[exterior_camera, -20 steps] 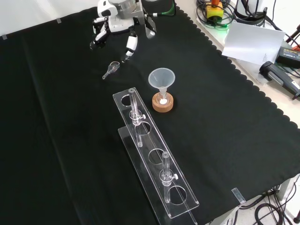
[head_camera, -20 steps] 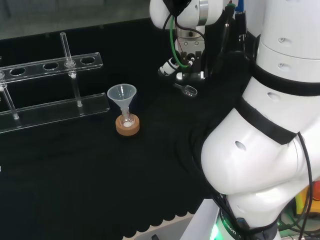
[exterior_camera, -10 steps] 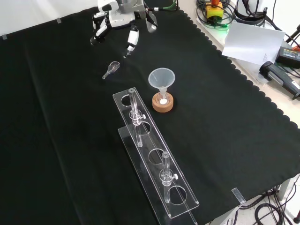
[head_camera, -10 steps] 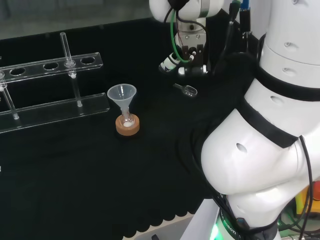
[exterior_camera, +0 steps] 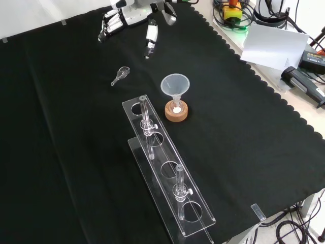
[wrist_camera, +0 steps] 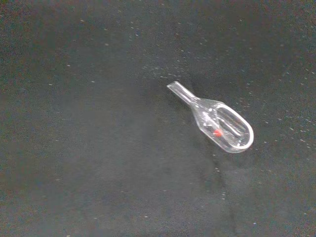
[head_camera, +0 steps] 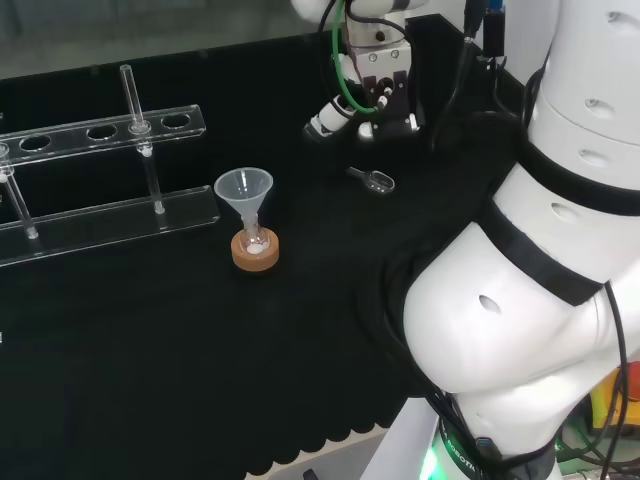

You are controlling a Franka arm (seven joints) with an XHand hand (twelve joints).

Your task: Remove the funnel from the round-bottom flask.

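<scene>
hand (exterior_camera: 133,18) hangs over the far end of the black cloth (exterior_camera: 66,152), seen at the top edge of the front view, above and left of the funnel. fingers (exterior_camera: 150,36) spread apart and fairly straight, pointing down toward the cloth, holding nothing. in the head view the hand (head_camera: 365,95) sits at top centre, just left of the arm's big white links (head_camera: 530,300), one finger angled out to the left

funnel (exterior_camera: 175,87) seated stem-down in the small round-bottom flask (exterior_camera: 176,108), which rests in a cork ring stand (exterior_camera: 176,112); a little white stuff shows in the flask bottom. in the head view the funnel (head_camera: 244,191) stands well apart from the hand, nearer and to the left

small clear glass scoop (exterior_camera: 120,75) lies flat on the cloth between hand and funnel, touching neither; in the wrist view the scoop (wrist_camera: 217,122) shows a red speck inside its bowl. head view has the scoop (head_camera: 372,179) just below the hand

clear tube rack (exterior_camera: 167,175) lies next to the flask stand in the front view, with two glass tubes upright in it

against one second ago: hand has risen and drawn back from the scoop, now higher in both the head and front views, fingers more splayed. funnel, flask, scoop and rack unchanged in place
</scene>
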